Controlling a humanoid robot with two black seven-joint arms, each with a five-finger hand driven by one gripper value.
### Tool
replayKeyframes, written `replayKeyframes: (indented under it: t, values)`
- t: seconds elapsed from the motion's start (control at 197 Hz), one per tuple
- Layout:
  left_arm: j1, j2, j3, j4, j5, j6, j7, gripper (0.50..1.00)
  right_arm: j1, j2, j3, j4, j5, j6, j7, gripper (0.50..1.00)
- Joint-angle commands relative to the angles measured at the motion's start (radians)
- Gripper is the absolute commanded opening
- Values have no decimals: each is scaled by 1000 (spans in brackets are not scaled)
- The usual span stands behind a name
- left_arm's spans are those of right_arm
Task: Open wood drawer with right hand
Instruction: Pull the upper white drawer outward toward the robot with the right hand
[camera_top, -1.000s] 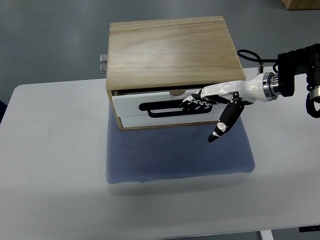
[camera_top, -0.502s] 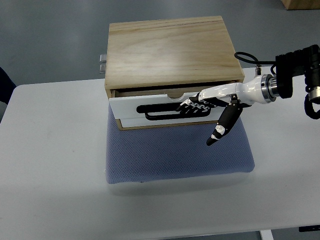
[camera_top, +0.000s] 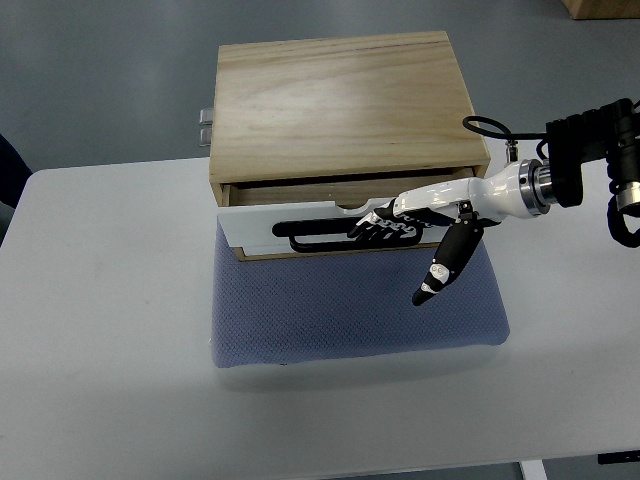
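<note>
A light wood drawer box (camera_top: 345, 105) stands at the back of a blue mat (camera_top: 350, 310). Its white drawer front (camera_top: 300, 225) with a black slot handle (camera_top: 330, 233) is pulled out a little, leaving a dark gap under the box top. My right hand (camera_top: 395, 222) reaches in from the right edge, its fingers (camera_top: 380, 228) hooked into the slot handle, thumb (camera_top: 443, 268) pointing down over the mat. The left arm does not show.
The mat lies on a white table (camera_top: 100, 330). A metal fitting (camera_top: 207, 125) sticks out at the box's back left. A black cable (camera_top: 490, 125) loops by my right wrist. Grey floor lies beyond the table.
The drawer front has slid out toward me, widening the gap under the box top. My right hand moved with it, forward and slightly left.
</note>
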Motion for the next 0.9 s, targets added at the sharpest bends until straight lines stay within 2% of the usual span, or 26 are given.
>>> replayKeyframes:
  t: [0.0, 0.893]
  values:
    - [0, 0, 0, 0, 0, 0, 0, 1000, 3, -8, 1, 0, 0, 0, 0, 940]
    - [0, 0, 1, 0, 0, 0, 0, 1000, 14, -60, 1, 77, 36, 0, 2, 940]
